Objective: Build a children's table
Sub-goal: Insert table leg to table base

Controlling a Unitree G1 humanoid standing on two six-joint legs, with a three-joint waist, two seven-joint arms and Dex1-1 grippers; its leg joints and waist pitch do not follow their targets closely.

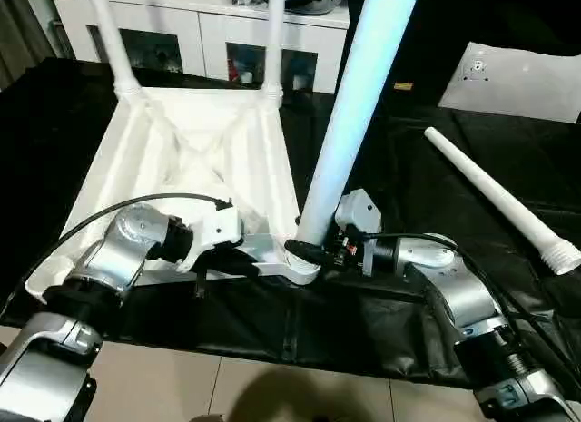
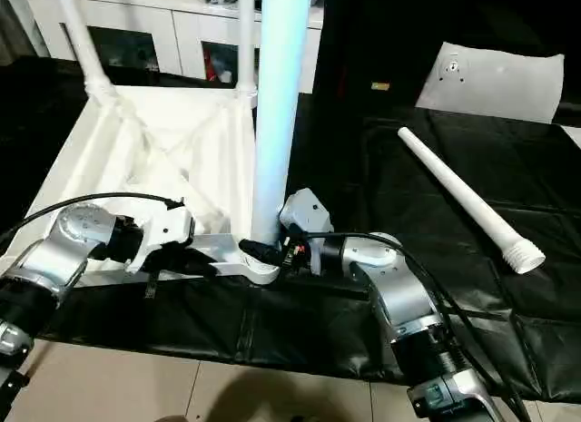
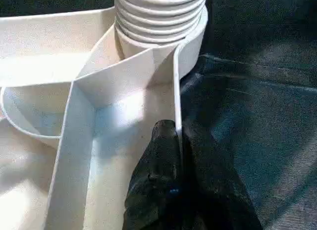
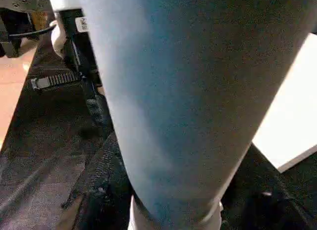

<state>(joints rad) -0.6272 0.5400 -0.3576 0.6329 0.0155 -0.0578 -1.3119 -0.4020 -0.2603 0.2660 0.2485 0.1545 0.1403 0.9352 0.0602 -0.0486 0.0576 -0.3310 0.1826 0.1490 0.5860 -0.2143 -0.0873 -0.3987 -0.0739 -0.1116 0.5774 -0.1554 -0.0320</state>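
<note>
The tabletop [image 1: 195, 159] lies ribbed underside up on the black cloth [image 1: 381, 331], which exposes its round corner sockets for fitting. Two legs [image 1: 116, 41] already stand in the far sockets. A third leg [image 1: 349, 122] stands upright in the near right socket [image 1: 304, 263], its threaded end showing in the left wrist view, seated in the socket collar.

The right tool [image 1: 313, 251] is clamped around the base of that third leg just above the socket, judged to be placed there to twist the leg home. The left tool [image 3: 176, 141] has its fingers together, pinching the tabletop's thin near rim beside that socket; this looks intended to steady the tabletop against the turning.

The fourth leg [image 1: 504, 200] lies loose on the cloth, well apart to the right of the tabletop. Beyond it rests a flat white sheet [image 1: 513, 77]; a white cabinet [image 1: 200, 27] stands behind the tabletop.
</note>
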